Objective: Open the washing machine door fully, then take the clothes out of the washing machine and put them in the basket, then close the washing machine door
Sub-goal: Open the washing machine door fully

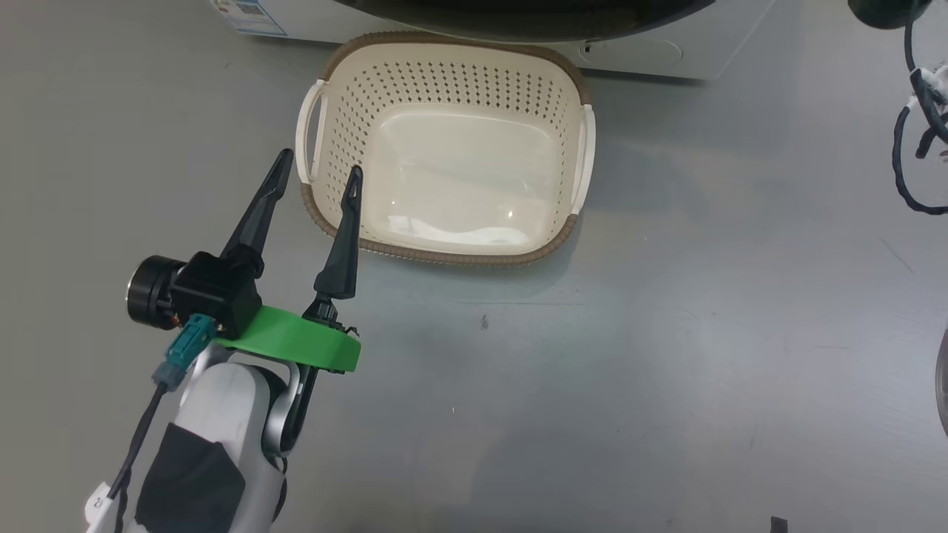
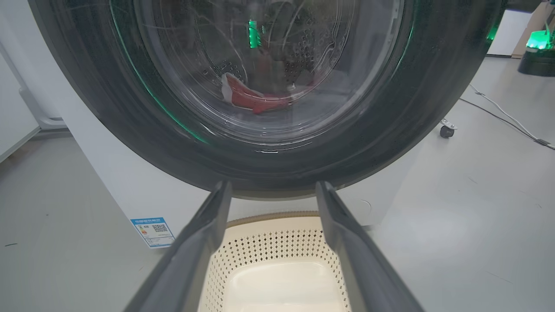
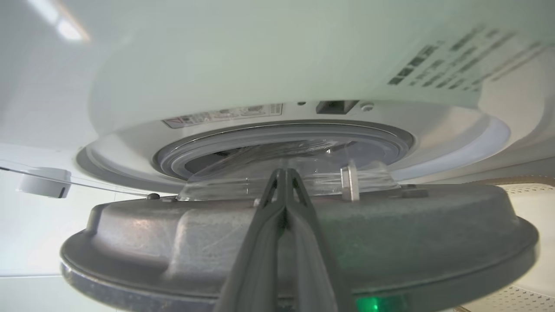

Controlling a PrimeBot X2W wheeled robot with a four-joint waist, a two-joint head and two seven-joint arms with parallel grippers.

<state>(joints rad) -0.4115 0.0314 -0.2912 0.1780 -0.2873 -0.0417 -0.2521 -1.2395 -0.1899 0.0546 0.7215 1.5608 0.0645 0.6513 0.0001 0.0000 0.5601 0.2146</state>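
The cream basket (image 1: 444, 255) stands on the floor just in front of the white washing machine (image 1: 644, 55). My left gripper (image 1: 320, 164) is open, its tips over the basket's left rim, and it holds nothing. In the left wrist view the gripper (image 2: 273, 186) faces the washing machine door (image 2: 108, 108), with the red clothes (image 2: 260, 99) showing through the glass and the basket (image 2: 277, 242) below. My right gripper (image 3: 284, 171) is shut, its fingers lying against the door's grey inner face (image 3: 151, 234). The door stands ajar from the gasket (image 3: 282, 134).
A blue label sticker (image 2: 152, 231) marks the machine's lower left front. Dark cables (image 1: 907, 148) hang at the far right. A caster wheel (image 2: 446, 130) and a floor cable (image 2: 498, 112) lie right of the machine. White panels (image 2: 17, 108) stand to its left.
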